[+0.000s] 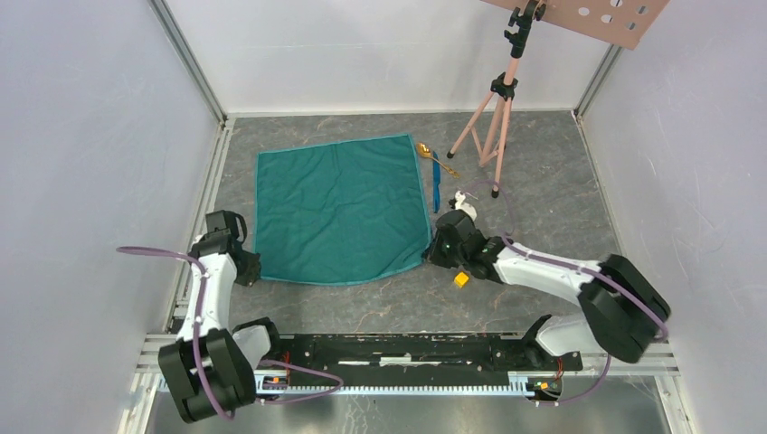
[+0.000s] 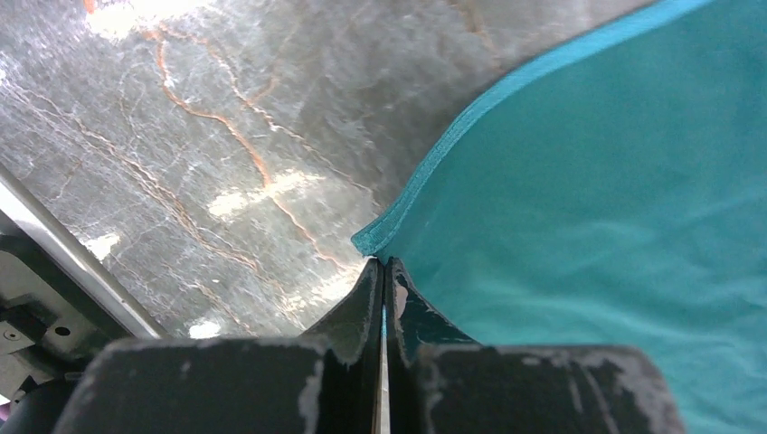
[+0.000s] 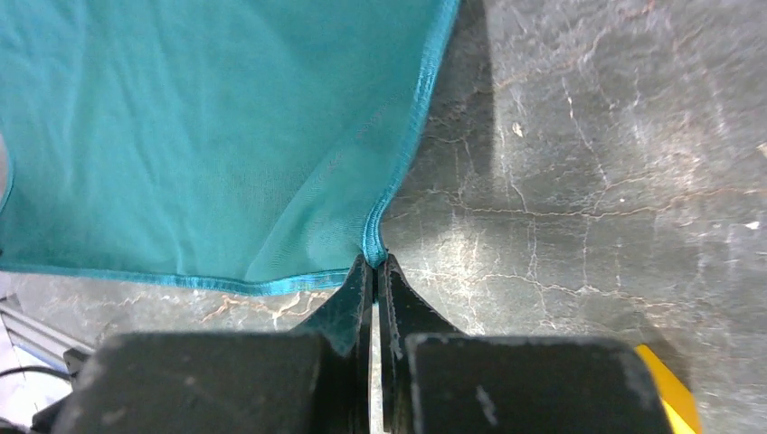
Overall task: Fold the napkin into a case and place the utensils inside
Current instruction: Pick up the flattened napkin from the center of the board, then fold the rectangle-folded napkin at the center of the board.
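Flat unfolded napkin (image 1: 339, 208) — left hand (image 2: 382, 267) pinching near-left corner, right hand (image 3: 374, 262) pinching near-right corner.

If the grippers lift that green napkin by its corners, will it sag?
Likely floppy: the napkin lies softly wrinkled, so its middle should sag between the left gripper and right gripper. Thin, so probably light. Its stitched hem may help both pinches hold.

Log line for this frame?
left gripper: shut on napkin near-left corner | right gripper: shut on near-right corner | napkin: unfolded | spoon, knife: outside
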### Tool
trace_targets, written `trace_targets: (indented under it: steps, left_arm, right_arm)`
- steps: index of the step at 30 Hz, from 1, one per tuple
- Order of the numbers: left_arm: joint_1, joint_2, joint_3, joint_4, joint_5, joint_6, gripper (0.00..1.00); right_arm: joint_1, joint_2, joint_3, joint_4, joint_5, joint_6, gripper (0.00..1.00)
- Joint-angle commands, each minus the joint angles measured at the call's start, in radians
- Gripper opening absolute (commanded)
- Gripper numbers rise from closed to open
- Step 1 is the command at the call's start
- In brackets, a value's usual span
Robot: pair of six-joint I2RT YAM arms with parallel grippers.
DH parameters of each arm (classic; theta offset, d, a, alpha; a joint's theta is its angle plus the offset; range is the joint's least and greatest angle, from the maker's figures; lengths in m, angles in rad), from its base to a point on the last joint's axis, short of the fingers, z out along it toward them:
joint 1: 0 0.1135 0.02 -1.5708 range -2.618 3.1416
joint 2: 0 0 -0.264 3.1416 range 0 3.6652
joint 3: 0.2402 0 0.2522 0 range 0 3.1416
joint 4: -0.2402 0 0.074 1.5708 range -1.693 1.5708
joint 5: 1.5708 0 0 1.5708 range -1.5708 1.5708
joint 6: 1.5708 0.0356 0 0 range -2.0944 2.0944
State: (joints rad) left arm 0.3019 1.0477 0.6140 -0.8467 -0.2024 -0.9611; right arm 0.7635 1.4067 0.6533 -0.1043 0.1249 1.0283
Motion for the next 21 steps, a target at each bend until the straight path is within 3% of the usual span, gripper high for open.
trace_targets:
  steps: [1, 7, 11, 16, 21]
  left_arm:
    - [0.006, -0.113, 0.1, -0.099, 0.043, 0.061, 0.02]
    - [0.007, -0.343, 0.244, -0.159, 0.075, 0.134, 0.02]
    - [0.006, -0.486, 0.446, -0.185, 0.081, 0.193, 0.02]
    - [-0.057, -0.467, 0.819, -0.322, 0.015, 0.191, 0.02]
    - [-0.093, -0.43, 1.116, -0.317, -0.022, 0.231, 0.02]
  right_arm:
    - [-0.004, -0.154, -0.048, 0.096, 0.039, -0.204, 0.0]
    - [-0.004, -0.35, -0.022, 0.171, -0.066, -0.478, 0.0]
    - [-0.004, -0.445, 0.078, 0.149, -0.259, -0.602, 0.0]
    - [0.002, -0.622, 0.132, 0.277, -0.486, -0.563, 0.0]
    - [0.003, -0.734, 0.181, 0.357, -0.463, -0.546, 0.0]
